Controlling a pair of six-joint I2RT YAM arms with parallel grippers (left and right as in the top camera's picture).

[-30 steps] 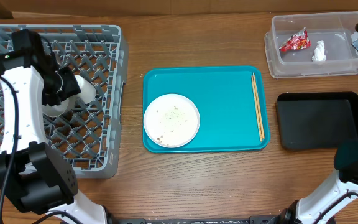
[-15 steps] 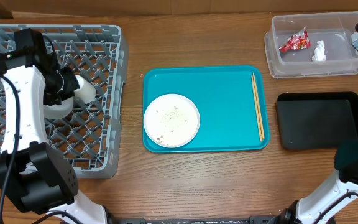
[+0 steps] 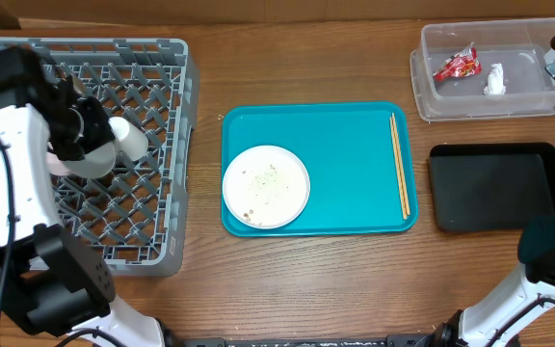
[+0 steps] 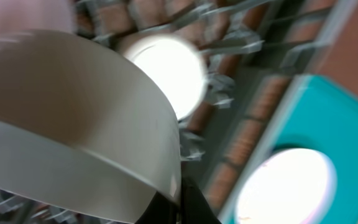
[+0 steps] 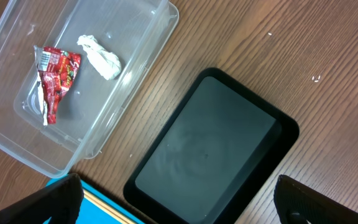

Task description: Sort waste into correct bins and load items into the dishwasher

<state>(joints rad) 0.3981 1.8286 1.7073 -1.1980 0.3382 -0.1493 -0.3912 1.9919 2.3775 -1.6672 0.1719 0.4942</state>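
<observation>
Two arms, one loaded, one bare.
Left gripper (image 3: pixel 83 133), upper left of the overhead view, is clamped tight, apparently on the rim of the pale grey bowl (image 4: pixel 73 112), over the grey dish rack (image 3: pixel 152 58) beside the small white cup (image 3: pixel 129 138). Right gripper (image 5: pixel 185 208) gapes wide, holding nothing, above the clear tub (image 5: pixel 142 81) containing the red wrapper (image 5: pixel 56 73) and tissue (image 5: pixel 99 57). Chopsticks (image 3: pixel 399 164) and a scrap-flecked plate (image 3: pixel 266 186) lie on the teal tray (image 3: pixel 355 164).
</observation>
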